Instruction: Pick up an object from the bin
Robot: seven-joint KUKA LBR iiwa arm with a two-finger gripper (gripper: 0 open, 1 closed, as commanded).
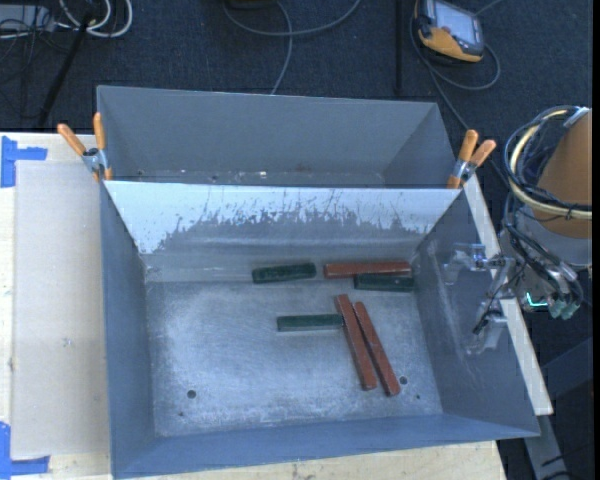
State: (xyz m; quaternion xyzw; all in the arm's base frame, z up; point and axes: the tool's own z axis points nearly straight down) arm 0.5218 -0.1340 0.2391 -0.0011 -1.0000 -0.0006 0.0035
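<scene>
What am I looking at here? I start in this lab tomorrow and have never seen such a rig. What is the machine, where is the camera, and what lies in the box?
One camera looks down from above, slightly from one side. The big grey box is a metal bin. The machine at the right is a robot arm, wrapped in cables, and its job is to pick one thing out of the bin. Its gripper hangs by the bin's right wall, away from the contents. Whether it is open I cannot tell.

On the floor lie six small bars: three dark green bars and three reddish-brown bars. Two of the brown ones lie side by side, slanting.
</scene>
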